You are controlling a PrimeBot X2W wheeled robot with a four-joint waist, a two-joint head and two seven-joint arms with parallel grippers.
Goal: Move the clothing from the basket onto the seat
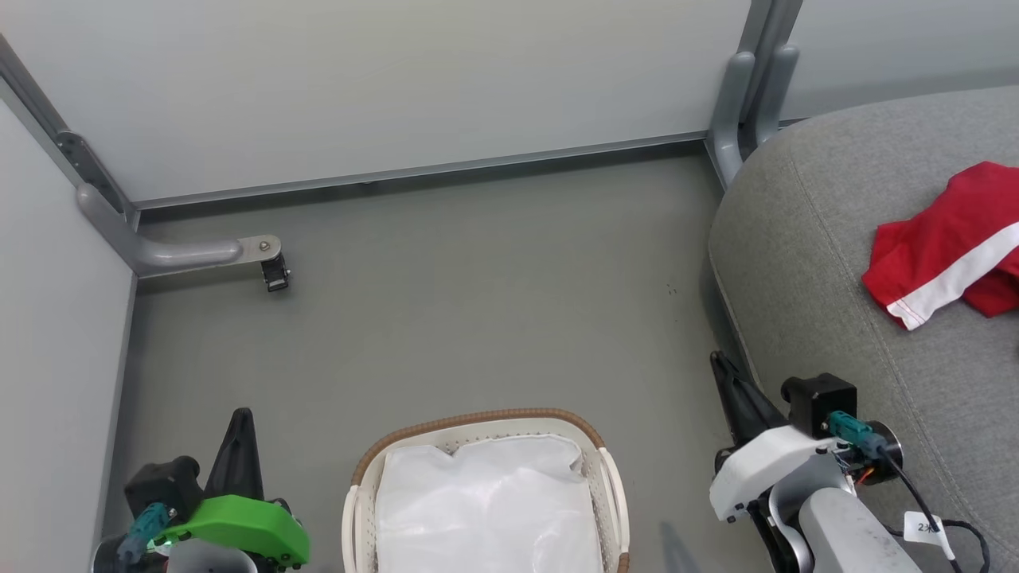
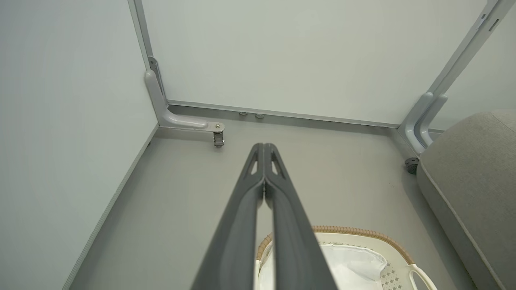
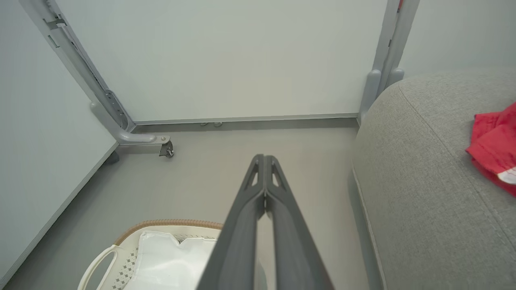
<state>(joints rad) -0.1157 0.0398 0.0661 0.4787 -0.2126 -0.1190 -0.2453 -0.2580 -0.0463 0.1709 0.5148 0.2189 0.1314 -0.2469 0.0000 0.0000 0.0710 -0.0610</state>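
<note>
Red clothing (image 1: 951,239): one crumpled garment with a white stripe and a white hem lies on the seat, at the right edge of the head view. It is well apart from the basket and touches no gripper.
Grey seat (image 1: 828,263): a big cushion of woven fabric with a rounded edge and a stitched seam, standing to the right of the basket.
Basket (image 1: 478,419): white perforated plastic with a brown woven rim, on the floor between the two grippers, at the bottom of the head view.
Liner (image 1: 486,509): white wrinkled fabric that lies inside the basket.
Left gripper (image 1: 241,418): low at the left of the basket, over the floor. Its two dark fingers are pressed together at the tips and hold nothing.
Right gripper (image 1: 723,368): between the basket and the seat, just beside the seat's edge. Its fingers also meet at the tips and hold nothing.
Floor (image 1: 478,278): smooth and grey.
Panels (image 1: 398,79): pale grey walls in a metal frame. A frame foot with a small caster (image 1: 275,274) stands near the left corner.
</note>
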